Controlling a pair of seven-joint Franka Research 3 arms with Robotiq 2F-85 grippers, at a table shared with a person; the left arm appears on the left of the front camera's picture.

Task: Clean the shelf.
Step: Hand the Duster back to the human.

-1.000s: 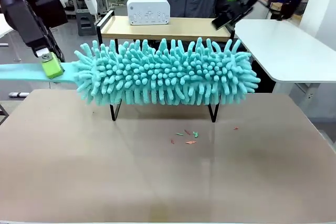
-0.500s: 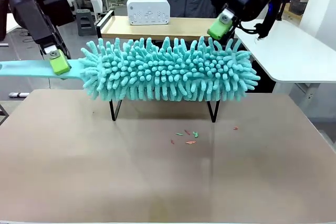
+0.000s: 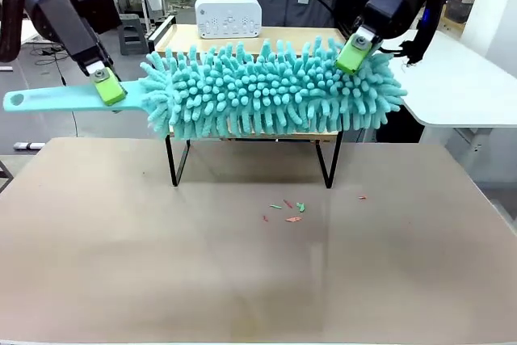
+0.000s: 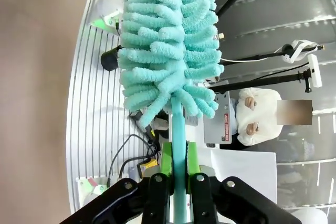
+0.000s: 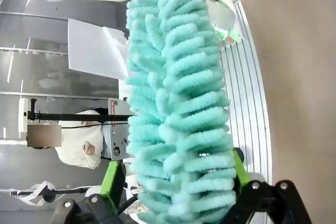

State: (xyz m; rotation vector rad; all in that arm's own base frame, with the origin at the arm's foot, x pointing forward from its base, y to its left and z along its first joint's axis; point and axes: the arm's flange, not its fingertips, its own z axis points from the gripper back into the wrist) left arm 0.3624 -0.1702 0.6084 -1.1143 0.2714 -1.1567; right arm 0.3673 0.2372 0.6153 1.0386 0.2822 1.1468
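Since a second ago your duster (image 3: 271, 90) has shifted right, baring the shelf's legs. Your left claw (image 3: 107, 86) pinches its handle (image 4: 178, 150); your right claw (image 3: 355, 52) straddles the fluffy far end, pads spread around it. Behind it the shelf (image 3: 250, 147) stands on the desk (image 3: 242, 280), colored scraps (image 3: 289, 210) just before it.

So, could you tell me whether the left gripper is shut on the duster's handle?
Yes, shut: the left gripper has a green pad pressed against each side of the duster handle.
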